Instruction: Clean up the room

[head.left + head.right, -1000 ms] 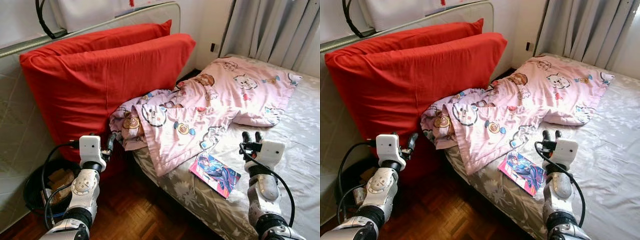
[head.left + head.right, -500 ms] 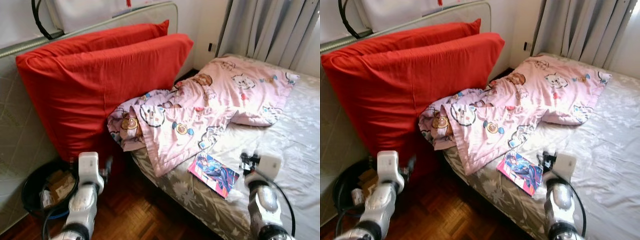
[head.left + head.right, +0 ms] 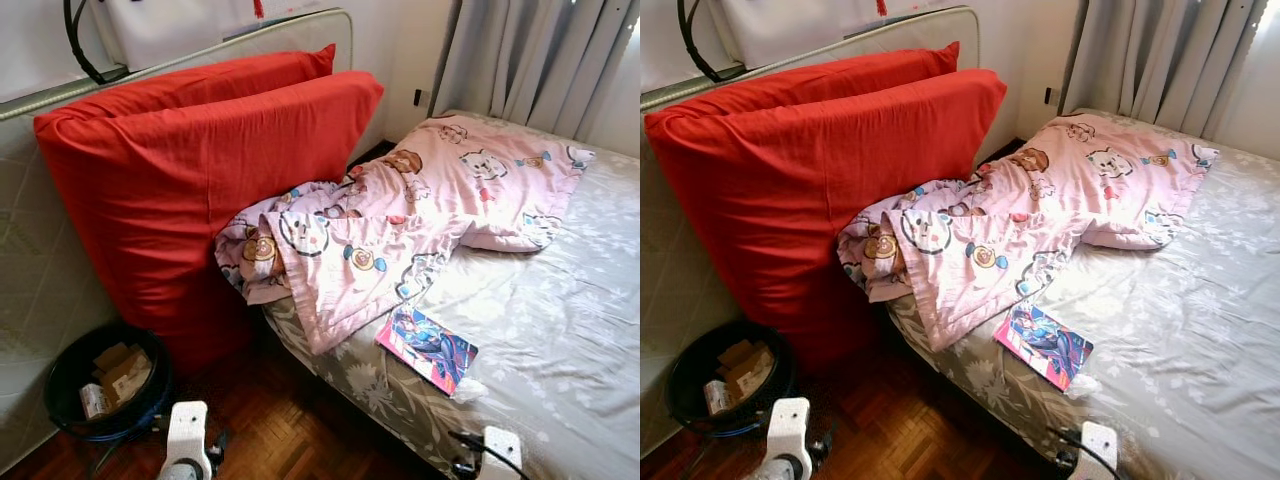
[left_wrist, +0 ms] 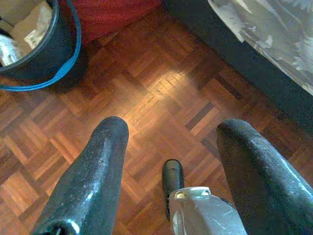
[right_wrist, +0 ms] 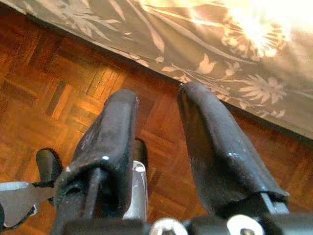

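Observation:
A pink cartoon-print blanket (image 3: 400, 230) lies rumpled across the bed (image 3: 560, 340), one corner hanging over the near edge. A colourful comic book (image 3: 427, 345) rests flat on the grey sheet near that edge, with a small crumpled white scrap (image 3: 468, 390) beside it. Both arms hang low, their white wrists at the bottom of the eye views (image 3: 187, 440) (image 3: 497, 450). In the left wrist view my left gripper (image 4: 173, 129) is open and empty above the parquet floor. My right gripper (image 5: 157, 95) is open, empty, over the floor beside the bed's side.
Two big red cushions (image 3: 200, 180) lean against an upright mattress (image 3: 30, 260) on the left. A black bucket with a blue rim (image 3: 70, 365) holds cardboard and scraps on the parquet floor (image 3: 290, 420). Grey curtains (image 3: 540, 60) hang behind the bed.
Both arms have dropped from in front of the bed down to the bottom edge of the picture. The blanket, comic book and cushions have not moved.

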### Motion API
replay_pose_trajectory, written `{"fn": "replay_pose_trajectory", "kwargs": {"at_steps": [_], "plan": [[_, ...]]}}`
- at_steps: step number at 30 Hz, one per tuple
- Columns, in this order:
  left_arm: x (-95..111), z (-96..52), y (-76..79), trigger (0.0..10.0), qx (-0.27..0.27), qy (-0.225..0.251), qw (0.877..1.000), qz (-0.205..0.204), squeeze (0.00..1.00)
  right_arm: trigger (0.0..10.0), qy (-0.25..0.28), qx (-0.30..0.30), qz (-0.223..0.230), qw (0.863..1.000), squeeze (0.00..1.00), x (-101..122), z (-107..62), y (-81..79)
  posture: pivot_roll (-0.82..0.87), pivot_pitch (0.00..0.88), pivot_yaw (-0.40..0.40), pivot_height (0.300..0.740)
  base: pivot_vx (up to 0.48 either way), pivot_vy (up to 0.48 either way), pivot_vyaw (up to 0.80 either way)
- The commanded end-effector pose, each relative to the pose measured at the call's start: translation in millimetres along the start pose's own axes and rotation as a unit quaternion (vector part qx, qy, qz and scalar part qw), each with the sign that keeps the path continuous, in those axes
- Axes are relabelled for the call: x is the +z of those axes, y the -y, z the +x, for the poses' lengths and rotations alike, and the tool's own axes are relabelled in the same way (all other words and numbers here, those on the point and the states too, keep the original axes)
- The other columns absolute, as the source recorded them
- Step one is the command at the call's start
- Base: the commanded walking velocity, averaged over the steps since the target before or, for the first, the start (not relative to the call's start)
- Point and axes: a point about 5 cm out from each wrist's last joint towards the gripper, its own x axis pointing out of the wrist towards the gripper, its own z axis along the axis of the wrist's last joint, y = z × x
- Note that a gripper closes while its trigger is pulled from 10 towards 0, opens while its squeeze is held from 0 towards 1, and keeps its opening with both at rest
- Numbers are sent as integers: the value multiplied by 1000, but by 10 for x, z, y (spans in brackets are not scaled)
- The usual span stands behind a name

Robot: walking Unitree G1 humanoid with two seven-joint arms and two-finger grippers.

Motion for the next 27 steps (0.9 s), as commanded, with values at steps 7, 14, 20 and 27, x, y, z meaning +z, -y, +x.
{"fn": "replay_pose_trajectory", "kwargs": {"at_steps": [7, 14, 20, 27], "plan": [[-46, -7, -9, 10000, -1, -17, 1000, -4, 0, 10000, 20, 14, 2, 1000, 0, 190, 43, -73, -3, 0, -3, 740, 0, 0, 0], [-77, -15, -12, 10000, -3, -23, 1000, -5, 0, 10000, 12, 15, -6, 1000, 0, 82, 19, -64, -5, 0, -3, 740, 0, 0, 0], [-86, -16, -9, 10000, -4, -27, 1000, -2, 0, 10000, 10, 10, -4, 1000, 0, 70, 17, -50, -6, 0, -3, 740, 0, 0, 0], [-70, -9, 4, 10000, -5, -26, 1000, -7, 0, 10000, 0, 14, 4, 1000, 0, 53, 19, -67, -7, 0, -3, 740, 0, 0, -206]]}}
